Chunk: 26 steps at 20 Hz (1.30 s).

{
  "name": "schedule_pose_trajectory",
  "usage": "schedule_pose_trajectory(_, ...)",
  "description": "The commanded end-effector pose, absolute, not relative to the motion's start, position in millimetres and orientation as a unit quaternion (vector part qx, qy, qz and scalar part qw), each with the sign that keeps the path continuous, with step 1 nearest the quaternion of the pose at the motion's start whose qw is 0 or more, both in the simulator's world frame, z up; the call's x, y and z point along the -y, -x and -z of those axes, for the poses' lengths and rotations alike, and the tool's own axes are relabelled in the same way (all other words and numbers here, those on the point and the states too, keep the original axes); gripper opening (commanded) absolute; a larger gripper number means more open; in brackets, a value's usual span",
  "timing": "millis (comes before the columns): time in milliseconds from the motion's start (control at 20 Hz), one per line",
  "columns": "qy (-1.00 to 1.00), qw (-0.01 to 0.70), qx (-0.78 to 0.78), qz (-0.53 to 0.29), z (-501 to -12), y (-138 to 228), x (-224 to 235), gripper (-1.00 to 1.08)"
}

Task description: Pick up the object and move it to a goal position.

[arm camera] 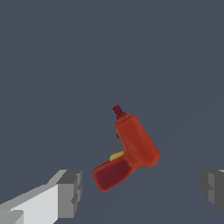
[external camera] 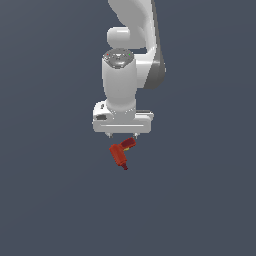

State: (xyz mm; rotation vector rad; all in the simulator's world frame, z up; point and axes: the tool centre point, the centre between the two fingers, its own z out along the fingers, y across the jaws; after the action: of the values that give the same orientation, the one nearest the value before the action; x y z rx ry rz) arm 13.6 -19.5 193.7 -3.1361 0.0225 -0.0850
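Wrist view. Item 1: pincer [arm camera: 142, 192], white body with grey pads [arm camera: 70, 192]. Jaws stand wide apart, one pad on each side of the frame, with nothing between them in contact; it holds nothing.

Item 2: drill toy [arm camera: 131, 148], red, L-shaped, dark tip pointing away from the pincer, yellow mark at the bend of the handle, darker red handle end lying nearest the pad on the white-finger side. It is seen against the plain grey backdrop [arm camera: 52, 65] beyond the pincer, roughly between the lines of the two pads but apart from both.

Exterior view. Item 1: pincer [external camera: 122, 134] pointing straight down from the white arm [external camera: 120, 85], fingertips just above the drill toy [external camera: 120, 155]. Whether they are level with it cannot be told from here.

Item 3: goal position. No marker visible in either view.

Status, as judged: approach and alignment over the drill toy appear near complete. Outstanding: final descent, closing on the body or handle, lift, and carry to the goal. No part of the pick is yet done.
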Motion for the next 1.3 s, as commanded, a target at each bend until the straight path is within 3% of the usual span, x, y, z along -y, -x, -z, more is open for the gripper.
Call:
schedule_pose_trajectory(0, 1.000, 0.002, -0.007, 0.027, -194, -14, 20, 1.08)
schedule_pose_trajectory(1250, 0.999, -0.015, -0.032, 0.024, -182, -10, 12, 1.08)
